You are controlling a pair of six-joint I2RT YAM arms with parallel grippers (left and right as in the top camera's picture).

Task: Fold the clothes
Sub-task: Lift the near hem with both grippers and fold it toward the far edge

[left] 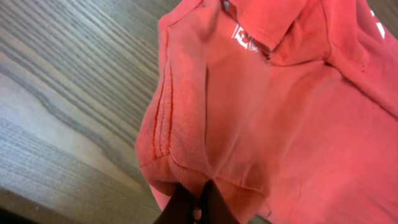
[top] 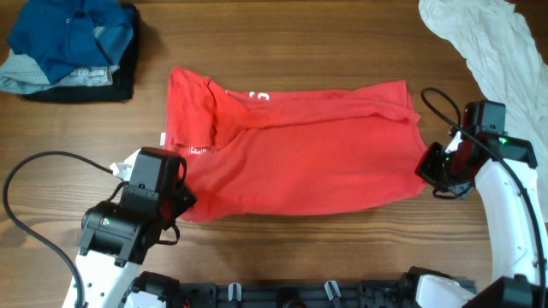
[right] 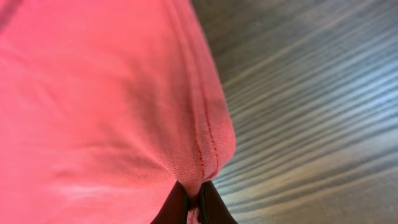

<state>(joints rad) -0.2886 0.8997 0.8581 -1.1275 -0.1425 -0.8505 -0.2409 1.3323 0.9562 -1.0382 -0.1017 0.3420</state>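
Observation:
A red shirt [top: 300,154] lies spread across the middle of the wooden table, its collar end to the left. My left gripper [top: 181,204] is shut on the shirt's front left corner; the left wrist view shows the black fingers [left: 198,202] pinching the hemmed red cloth [left: 261,118]. My right gripper [top: 425,168] is shut on the shirt's front right corner; in the right wrist view the fingers [right: 194,202] pinch a seamed fold of the red cloth [right: 93,93]. Both corners look slightly lifted.
A pile of folded clothes [top: 73,47], blue on top of grey and black, sits at the back left. A crumpled white garment [top: 488,43] lies at the back right. A small white tag or paper [top: 124,164] shows by the left arm.

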